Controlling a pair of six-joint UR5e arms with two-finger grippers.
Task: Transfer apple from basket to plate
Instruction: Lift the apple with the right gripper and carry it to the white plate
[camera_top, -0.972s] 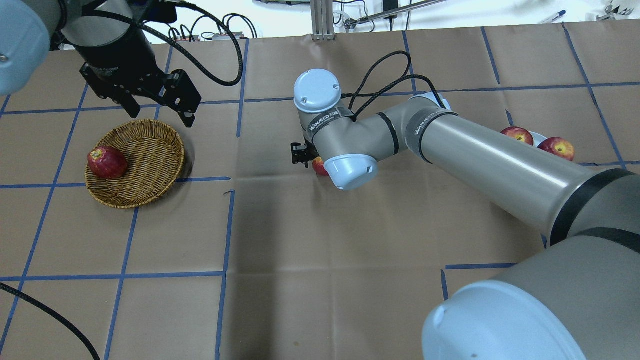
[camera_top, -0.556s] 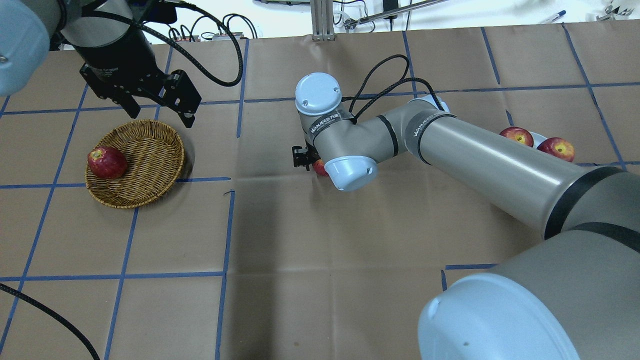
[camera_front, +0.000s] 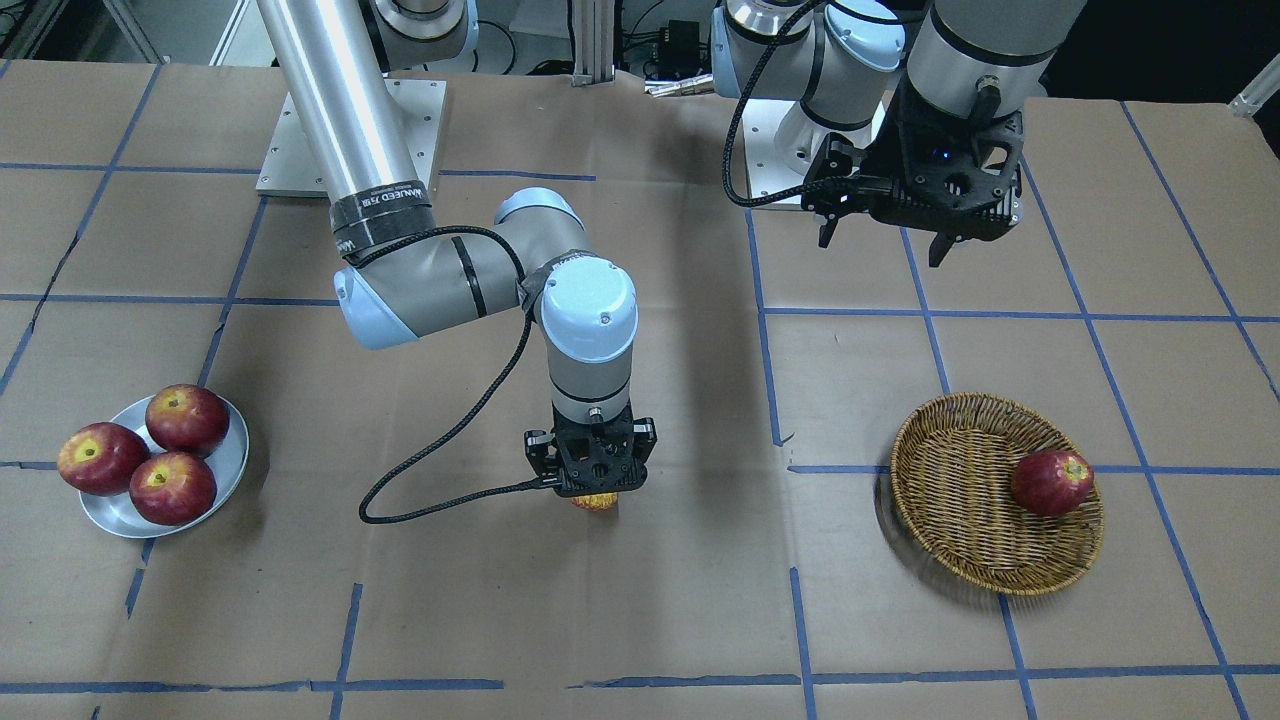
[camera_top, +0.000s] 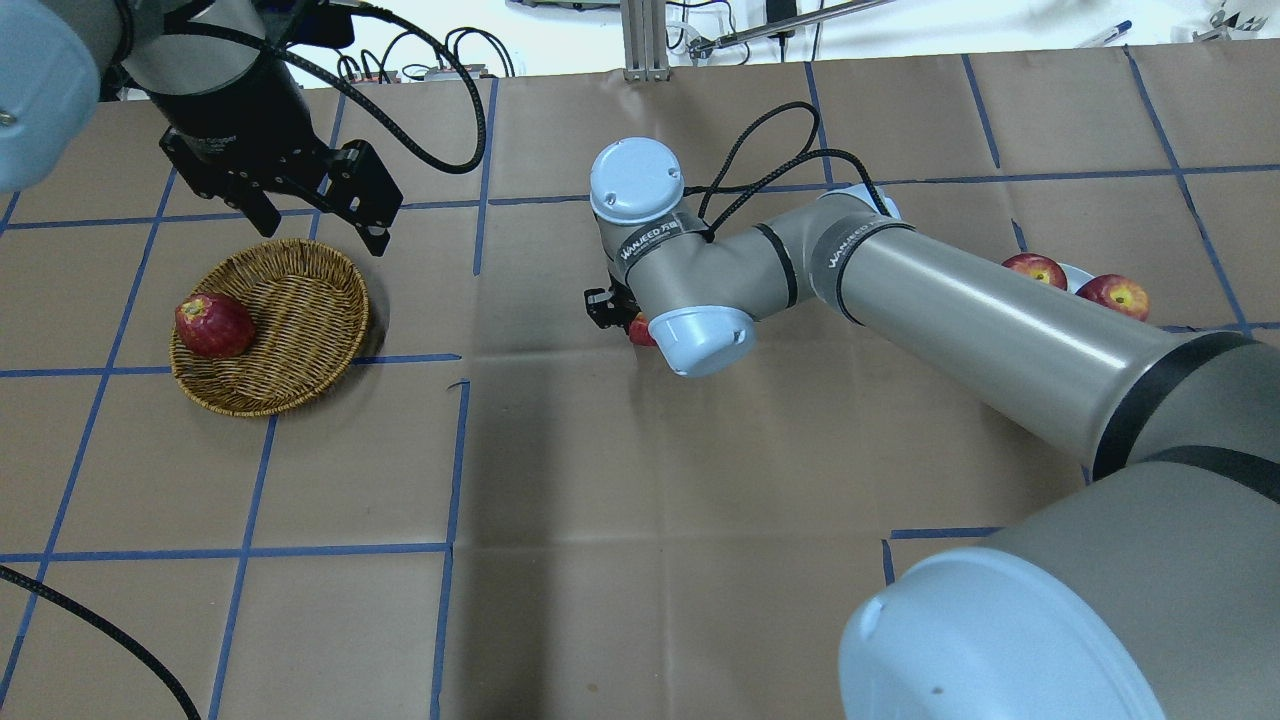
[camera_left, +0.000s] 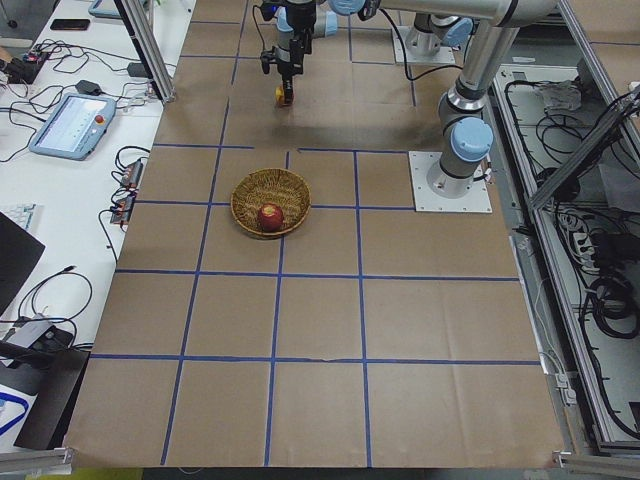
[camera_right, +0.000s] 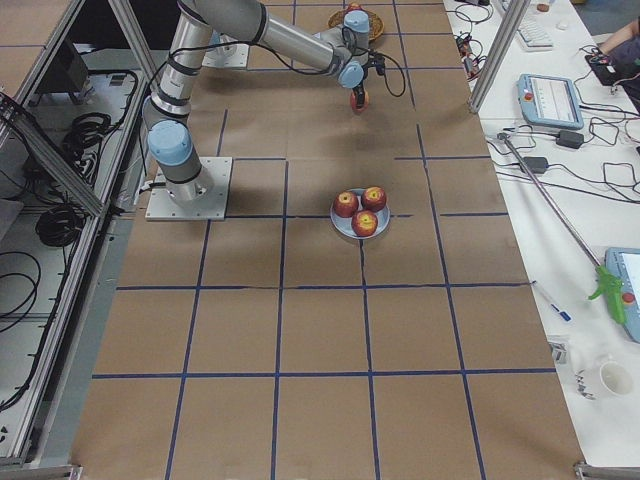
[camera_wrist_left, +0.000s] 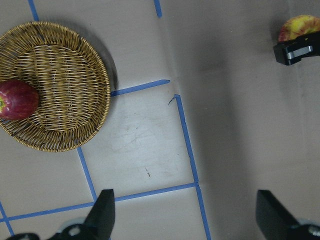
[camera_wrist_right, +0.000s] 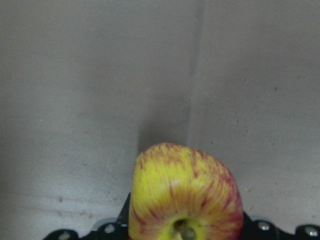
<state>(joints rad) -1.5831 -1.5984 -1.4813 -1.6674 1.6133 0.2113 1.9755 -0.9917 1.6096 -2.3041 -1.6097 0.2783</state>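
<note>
The yellow-and-red streaked apple (camera_front: 594, 501) is in my right gripper (camera_front: 592, 487), which is closing on it low over the middle of the table. It fills the bottom of the right wrist view (camera_wrist_right: 182, 200) and shows in the overhead view (camera_top: 640, 331). The wicker basket (camera_front: 960, 480) (camera_top: 300, 310) holds one dark red apple (camera_front: 1050, 482). The metal plate (camera_front: 232, 468) lies far off on my right side with three red apples on it. My left gripper (camera_top: 322, 232) is open and empty, raised beside the basket's far edge.
The right arm's elbow and forearm (camera_top: 900, 300) stretch over the table between the streaked apple and the plate. Blue tape lines cross the brown paper cover. A black cable (camera_front: 440, 440) loops beside the right wrist.
The right wrist has shifted only slightly, now closing on the apple. The left arm, basket and plate have not moved.
</note>
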